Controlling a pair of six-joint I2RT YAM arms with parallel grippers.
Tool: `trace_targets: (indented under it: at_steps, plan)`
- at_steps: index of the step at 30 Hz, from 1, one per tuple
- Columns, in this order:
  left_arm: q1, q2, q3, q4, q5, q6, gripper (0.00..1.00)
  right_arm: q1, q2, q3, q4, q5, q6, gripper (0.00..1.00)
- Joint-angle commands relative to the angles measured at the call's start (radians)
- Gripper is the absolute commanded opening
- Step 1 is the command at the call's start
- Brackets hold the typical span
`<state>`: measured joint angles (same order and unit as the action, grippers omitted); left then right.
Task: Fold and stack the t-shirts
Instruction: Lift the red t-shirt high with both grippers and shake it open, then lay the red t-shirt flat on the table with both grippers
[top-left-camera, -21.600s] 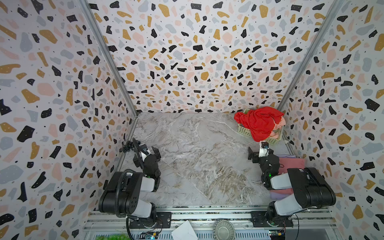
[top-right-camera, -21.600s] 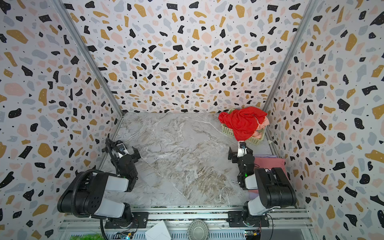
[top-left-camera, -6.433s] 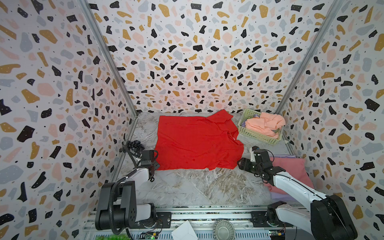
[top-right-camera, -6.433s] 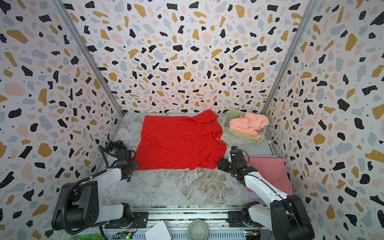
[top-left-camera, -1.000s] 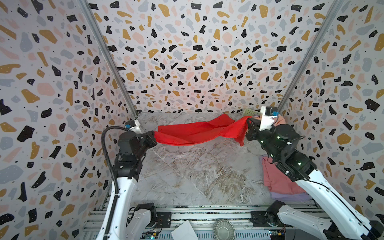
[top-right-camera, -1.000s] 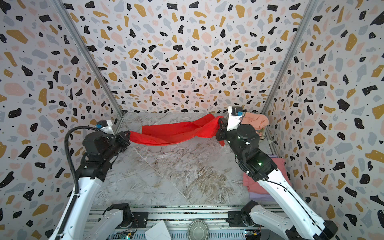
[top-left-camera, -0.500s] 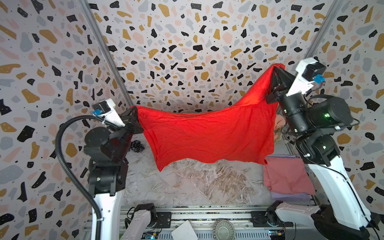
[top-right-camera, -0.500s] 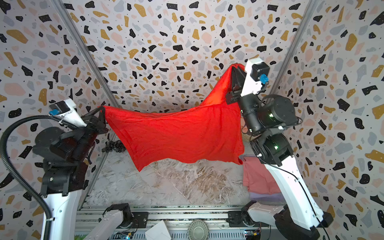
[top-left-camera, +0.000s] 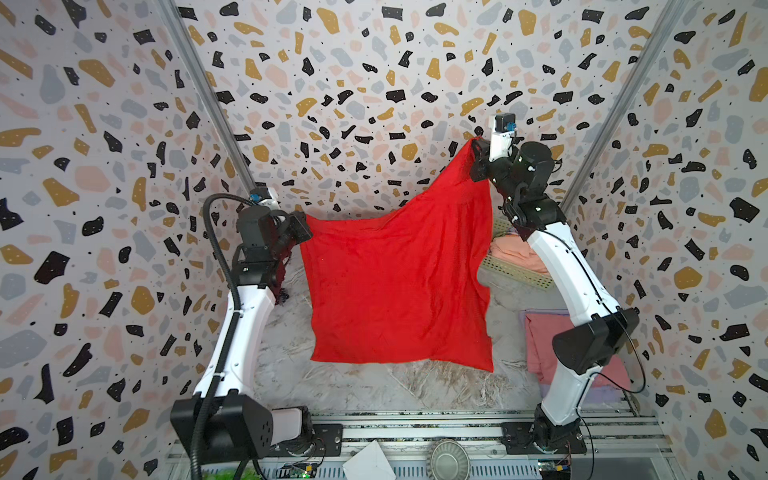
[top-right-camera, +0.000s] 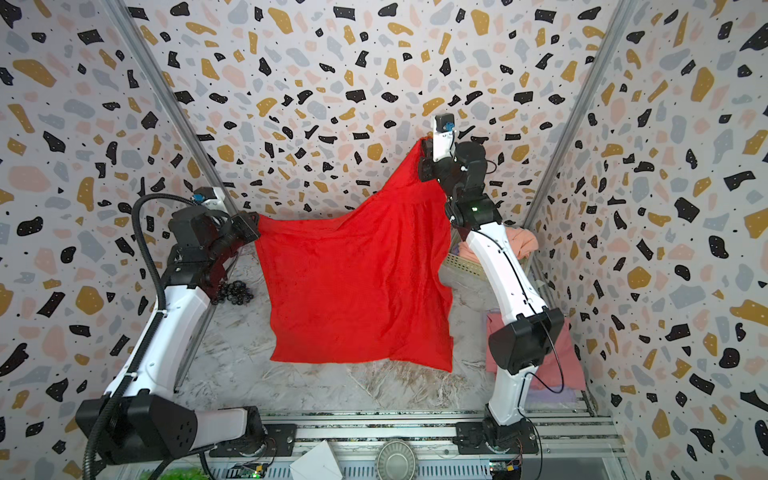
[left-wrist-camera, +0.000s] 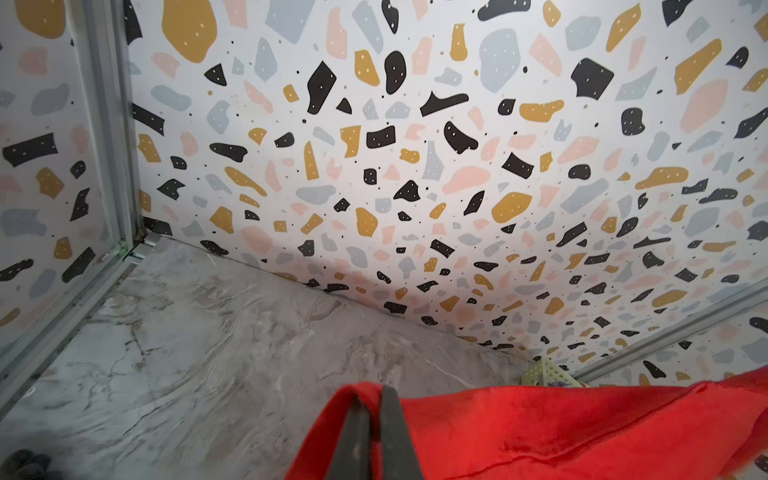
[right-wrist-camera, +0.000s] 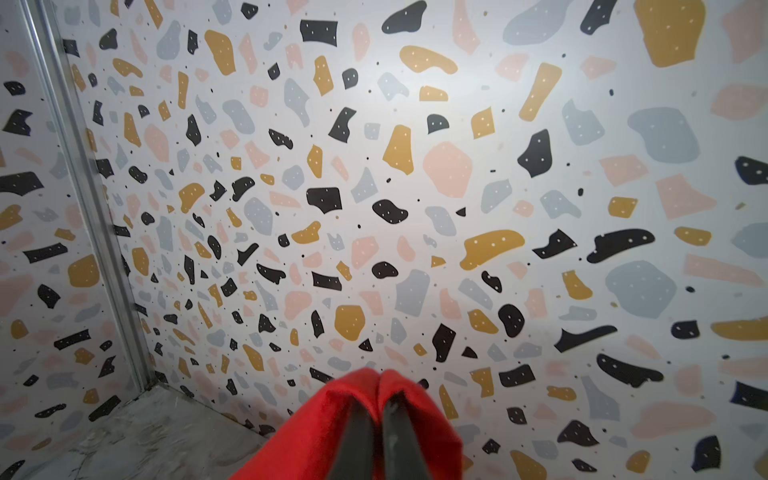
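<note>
A bright red t-shirt (top-left-camera: 395, 282) (top-right-camera: 357, 282) hangs spread in the air between both arms, its lower edge above the marble table. My left gripper (top-left-camera: 305, 226) (top-right-camera: 252, 222) is shut on its left upper corner, lower than the other. My right gripper (top-left-camera: 476, 156) (top-right-camera: 423, 154) is shut on the right upper corner, raised high near the back wall. In the left wrist view the gripper (left-wrist-camera: 375, 399) pinches red cloth (left-wrist-camera: 540, 428); the right wrist view shows the same with its gripper (right-wrist-camera: 377, 401) and cloth (right-wrist-camera: 324, 432). A peach-orange t-shirt (top-left-camera: 513, 251) (top-right-camera: 521, 243) lies in the basket. Folded pink and lavender shirts (top-left-camera: 540, 332) (top-right-camera: 561, 357) lie stacked at the right.
A pale green lattice basket (top-left-camera: 515, 272) (top-right-camera: 459, 262) (left-wrist-camera: 544, 372) stands at the back right, behind the right arm. A bunch of dark beads (top-right-camera: 235, 293) lies on the table at the left wall. Patterned walls close in on three sides.
Both arms have moved back from the camera with the shirt. The cloth now hangs fuller and lower, its bottom edge nearer the table.
</note>
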<state>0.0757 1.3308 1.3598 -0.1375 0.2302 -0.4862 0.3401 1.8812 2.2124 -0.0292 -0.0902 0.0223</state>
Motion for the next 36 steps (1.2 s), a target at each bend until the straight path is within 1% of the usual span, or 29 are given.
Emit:
trace_targets:
  at_steps: [1, 3, 5, 7, 9, 11, 14, 16, 19, 21, 22, 23, 24, 26, 27, 28, 29, 30, 33, 35, 36]
  plan:
    - [0.003, -0.021, 0.145, 0.078, 0.007, -0.001, 0.0, -0.021, -0.052, 0.208, 0.019, -0.033, 0.03, 0.0]
    - [0.003, -0.046, 0.197, 0.054, -0.009, 0.018, 0.0, -0.02, -0.102, 0.199, 0.029, -0.028, 0.017, 0.0]
    - [0.003, -0.078, 0.23, 0.02, -0.033, 0.045, 0.0, -0.019, -0.189, 0.112, 0.045, -0.029, 0.014, 0.0]
    - [0.003, -0.122, 0.229, -0.011, -0.058, 0.071, 0.0, -0.02, -0.314, -0.053, 0.082, -0.038, 0.013, 0.0]
    - [0.003, -0.165, 0.192, -0.034, -0.082, 0.084, 0.0, -0.018, -0.438, -0.22, 0.104, -0.033, 0.013, 0.0]
    - [0.003, -0.21, 0.125, -0.052, -0.084, 0.084, 0.0, -0.018, -0.555, -0.388, 0.101, -0.019, 0.03, 0.0]
    - [0.003, -0.278, -0.035, -0.086, -0.08, 0.08, 0.0, -0.014, -0.712, -0.624, 0.052, -0.016, 0.092, 0.0]
    - [0.003, -0.33, -0.156, -0.119, -0.108, 0.062, 0.0, -0.012, -0.806, -0.804, 0.002, -0.019, 0.167, 0.0]
    - [0.003, -0.414, -0.313, -0.186, -0.15, -0.014, 0.0, -0.004, -0.923, -1.06, -0.066, -0.094, 0.285, 0.0]
    - [0.003, -0.486, -0.409, -0.221, -0.146, -0.06, 0.0, 0.009, -0.987, -1.213, -0.159, -0.091, 0.374, 0.0]
    - [0.003, -0.516, -0.442, -0.23, -0.118, -0.071, 0.0, 0.015, -1.01, -1.256, -0.217, -0.061, 0.412, 0.0]
    - [0.003, -0.542, -0.471, -0.26, -0.1, -0.077, 0.03, 0.021, -1.039, -1.291, -0.281, -0.023, 0.45, 0.0]
    - [0.003, -0.56, -0.493, -0.297, -0.084, -0.073, 0.15, 0.022, -1.067, -1.311, -0.326, -0.002, 0.466, 0.0]
    - [0.003, -0.587, -0.515, -0.364, -0.071, -0.055, 0.28, 0.022, -1.112, -1.312, -0.387, 0.047, 0.467, 0.01]
    - [0.003, -0.6, -0.523, -0.38, -0.074, -0.055, 0.42, 0.022, -1.126, -1.3, -0.394, 0.074, 0.45, 0.07]
    - [0.003, -0.607, -0.523, -0.38, -0.071, -0.053, 0.51, 0.022, -1.129, -1.288, -0.392, 0.09, 0.436, 0.17]
    - [0.003, -0.613, -0.516, -0.374, -0.068, -0.054, 0.58, 0.022, -1.127, -1.273, -0.377, 0.098, 0.421, 0.33]
    - [0.003, -0.608, -0.505, -0.369, -0.069, -0.054, 0.6, 0.022, -1.121, -1.265, -0.351, 0.087, 0.407, 0.42]
    - [0.003, -0.566, -0.459, -0.341, -0.075, -0.045, 0.64, 0.023, -1.054, -1.238, -0.265, 0.0, 0.375, 0.52]
    - [0.003, -0.53, -0.458, -0.288, -0.061, -0.05, 0.65, 0.028, -0.995, -1.229, -0.21, -0.081, 0.361, 0.63]
    - [0.003, -0.511, -0.465, -0.266, -0.048, -0.053, 0.65, 0.036, -0.971, -1.234, -0.179, -0.094, 0.361, 0.64]
